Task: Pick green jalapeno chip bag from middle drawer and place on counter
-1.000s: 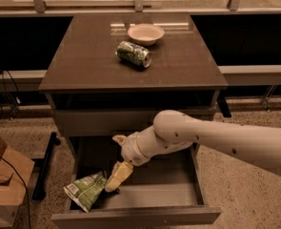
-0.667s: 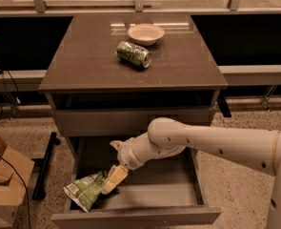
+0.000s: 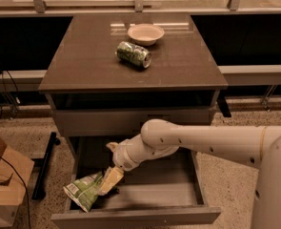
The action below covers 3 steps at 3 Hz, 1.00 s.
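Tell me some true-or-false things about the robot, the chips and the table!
1. The green jalapeno chip bag lies in the open middle drawer. True.
2. The robot's hand is up above the counter. False: it is down in the drawer, at the bag's right edge.
3. A drink can lies on its side on the counter. True.
4. The bowl sits inside the drawer. False: it stands on the counter, behind the can.
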Available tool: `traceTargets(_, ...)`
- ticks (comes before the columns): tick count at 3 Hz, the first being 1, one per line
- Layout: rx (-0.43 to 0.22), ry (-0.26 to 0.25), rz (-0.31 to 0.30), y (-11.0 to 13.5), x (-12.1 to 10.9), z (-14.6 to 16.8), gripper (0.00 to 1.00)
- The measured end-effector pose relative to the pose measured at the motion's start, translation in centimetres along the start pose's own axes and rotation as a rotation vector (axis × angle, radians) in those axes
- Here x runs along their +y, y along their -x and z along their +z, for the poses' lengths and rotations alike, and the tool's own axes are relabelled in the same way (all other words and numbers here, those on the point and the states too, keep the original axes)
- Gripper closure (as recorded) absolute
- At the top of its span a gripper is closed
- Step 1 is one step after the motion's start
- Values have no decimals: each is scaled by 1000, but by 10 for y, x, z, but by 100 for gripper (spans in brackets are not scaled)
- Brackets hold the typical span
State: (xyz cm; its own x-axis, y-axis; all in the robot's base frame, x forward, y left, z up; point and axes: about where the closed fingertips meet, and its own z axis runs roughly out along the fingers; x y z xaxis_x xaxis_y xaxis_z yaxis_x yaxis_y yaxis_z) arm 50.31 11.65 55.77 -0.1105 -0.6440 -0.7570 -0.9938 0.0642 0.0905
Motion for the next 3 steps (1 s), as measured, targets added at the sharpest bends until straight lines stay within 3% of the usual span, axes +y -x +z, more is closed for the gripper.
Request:
traceTargets(1,32,-9,-5,-19,-4,38,0)
traceTargets(3,-11,-19,18,-47,-27,90,0)
